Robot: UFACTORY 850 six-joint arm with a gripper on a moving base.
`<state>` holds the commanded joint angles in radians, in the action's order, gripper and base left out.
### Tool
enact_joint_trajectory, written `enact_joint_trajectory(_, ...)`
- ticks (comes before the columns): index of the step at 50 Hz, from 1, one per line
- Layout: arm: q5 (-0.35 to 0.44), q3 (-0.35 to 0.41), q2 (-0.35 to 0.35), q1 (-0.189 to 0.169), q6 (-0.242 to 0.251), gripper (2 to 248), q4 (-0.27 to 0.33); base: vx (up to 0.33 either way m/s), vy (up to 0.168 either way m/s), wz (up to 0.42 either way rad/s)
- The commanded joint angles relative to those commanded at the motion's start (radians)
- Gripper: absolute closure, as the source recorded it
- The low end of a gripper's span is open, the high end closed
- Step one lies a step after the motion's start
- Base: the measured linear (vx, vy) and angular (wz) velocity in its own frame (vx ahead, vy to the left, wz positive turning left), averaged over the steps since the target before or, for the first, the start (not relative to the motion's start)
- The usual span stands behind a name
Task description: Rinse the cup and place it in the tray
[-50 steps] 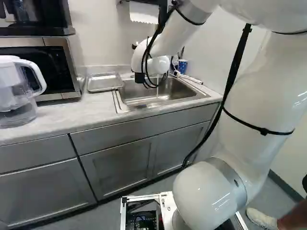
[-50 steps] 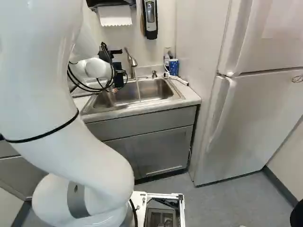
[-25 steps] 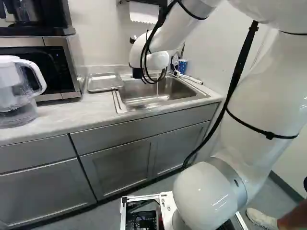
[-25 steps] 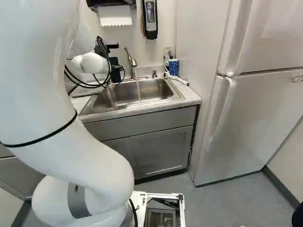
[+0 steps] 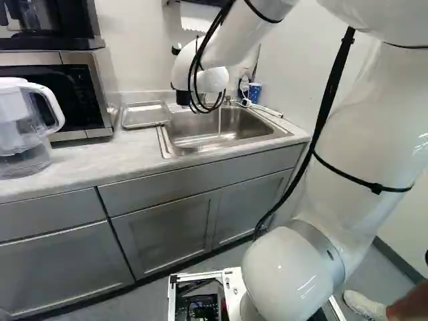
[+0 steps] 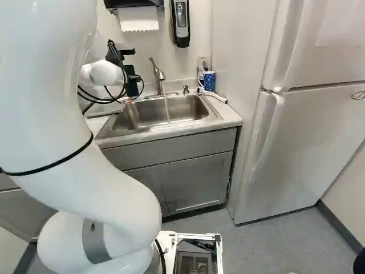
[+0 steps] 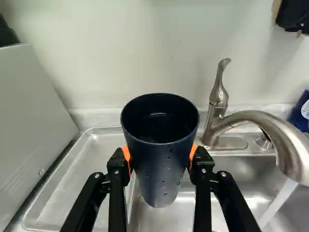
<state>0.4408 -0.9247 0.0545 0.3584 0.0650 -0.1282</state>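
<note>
My gripper [image 6: 132, 85] is over the left end of the sink [image 6: 154, 112] in the right base view; its fingertips are hard to make out there. In the wrist view, the gripper [image 7: 161, 162] is shut on a dark blue cup [image 7: 161, 166], an orange pad pressing each side. The cup's mouth is open to the camera, droplets cling to its outside, and something glints inside. Behind and beside the cup lies the metal tray [image 7: 79, 176], also seen left of the sink in the left base view. Water runs from the faucet [image 7: 256, 121], clear of the cup.
A microwave [image 5: 100, 100] stands left of the tray, with a water pitcher [image 5: 23, 130] in front. A blue patterned cup [image 6: 209, 81] and a white cable lie at the sink's back right corner. The fridge [image 6: 308, 131] is at the right. A paper towel dispenser hangs above.
The arm has swung left along the sink, toward the tray side and away from the faucet, carrying the cup in the gripper. The base has stayed put.
</note>
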Motion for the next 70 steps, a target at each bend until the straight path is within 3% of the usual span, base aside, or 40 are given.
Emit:
enact_joint_trajectory(42, 0.000, -0.013, 0.012, 0.017, -0.006, 125, 0.000, 0.000, 0.000, 0.000)
enact_joint_trajectory(70, 0.000, -0.013, 0.012, 0.017, -0.274, 125, 0.000, 0.000, 0.000, 0.000)
